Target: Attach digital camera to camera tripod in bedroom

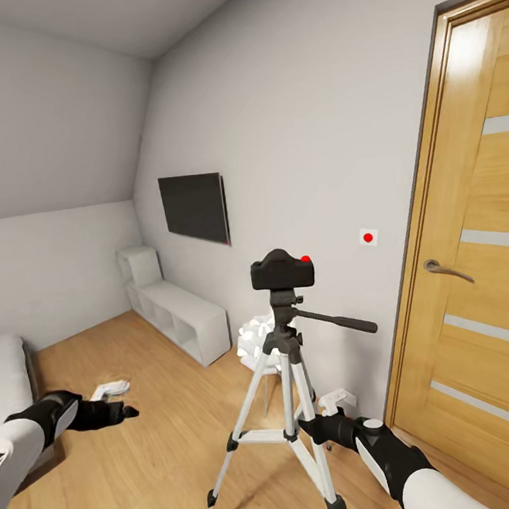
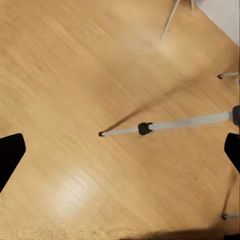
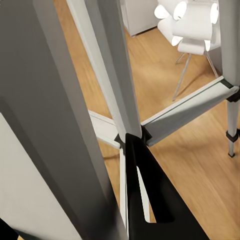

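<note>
Head view: the digital camera (image 1: 282,270), red button uppermost, sits on the black head of the camera tripod (image 1: 289,407), which stands on the light wood floor (image 1: 165,458) of the bedroom, in front of the grey-white wall (image 1: 297,126) and beside the wooden door (image 1: 481,264). The pan handle (image 1: 337,320) projects toward the door. A wall TV (image 1: 195,208) and a red-dot wall switch (image 1: 368,236) are mounted on the wall beyond; a white shelf unit (image 1: 174,309) stands below the TV.

The right gripper (image 1: 311,426) lies low against the tripod's near leg, well below the camera; whether its fingers are spread or closed cannot be told. In the right wrist view the tripod legs (image 3: 115,75) and their centre brace (image 3: 187,110) appear very close, with a white lamp (image 3: 192,30) beyond.

The left gripper (image 1: 122,413) hangs low over the floor, well apart from tripod and camera. In the left wrist view its dark fingertips (image 2: 10,155) stand wide apart, holding nothing, with one tripod leg (image 2: 165,125) on the floor between them
</note>
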